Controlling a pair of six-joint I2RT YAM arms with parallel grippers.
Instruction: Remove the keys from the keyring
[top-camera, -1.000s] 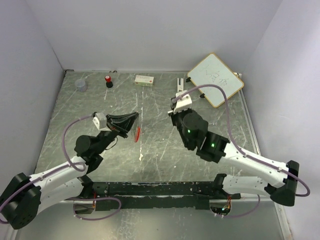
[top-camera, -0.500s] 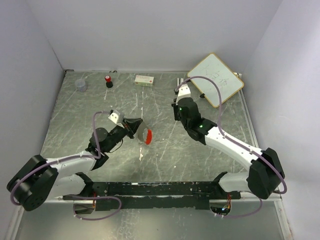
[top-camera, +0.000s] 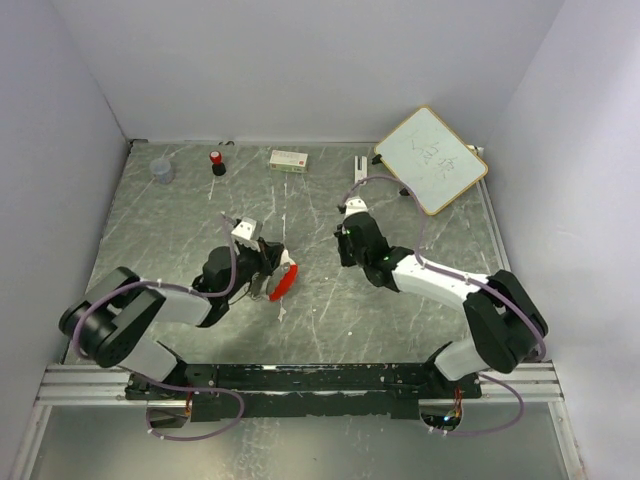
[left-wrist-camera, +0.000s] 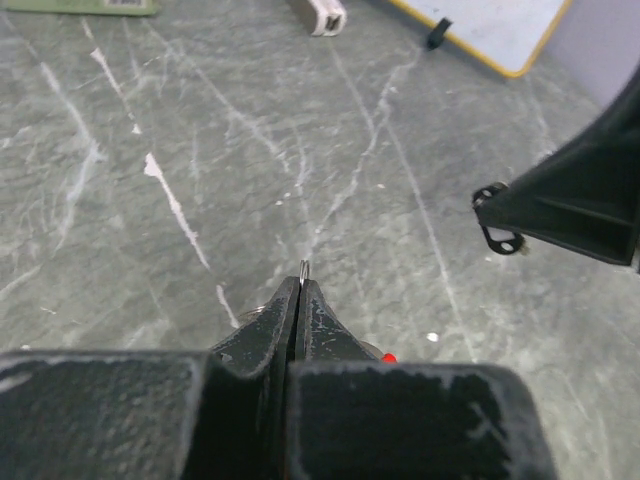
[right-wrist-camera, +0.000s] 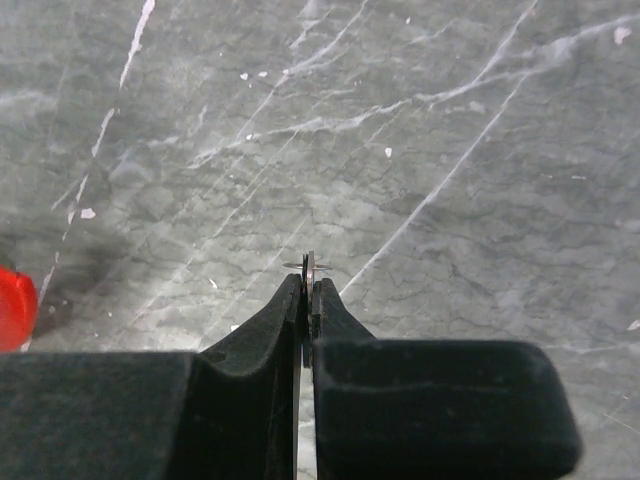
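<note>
My left gripper (left-wrist-camera: 300, 288) is shut, and a thin wire loop of the keyring (left-wrist-camera: 303, 267) pokes out at its tips. A red tag (top-camera: 289, 283) hangs just under that gripper (top-camera: 271, 268), low over the table. My right gripper (right-wrist-camera: 308, 288) is shut on the keys (right-wrist-camera: 310, 264), thin metal blades seen edge on with a small ring through them. In the left wrist view the right gripper (left-wrist-camera: 500, 212) points in from the right, a hand's width from my left tips, and a small dark key head (left-wrist-camera: 497, 231) hangs at its tip. The two grippers are apart.
A whiteboard (top-camera: 432, 158) lies at the back right, with a small white block (top-camera: 360, 165) beside it. A green-and-white box (top-camera: 288, 158), a red-capped black bottle (top-camera: 216, 160) and a clear cup (top-camera: 161, 170) line the back edge. Walls close three sides.
Both arms have folded down and drawn in. The left gripper moved right and nearer with the red tag. The right gripper came nearer and to the left.
</note>
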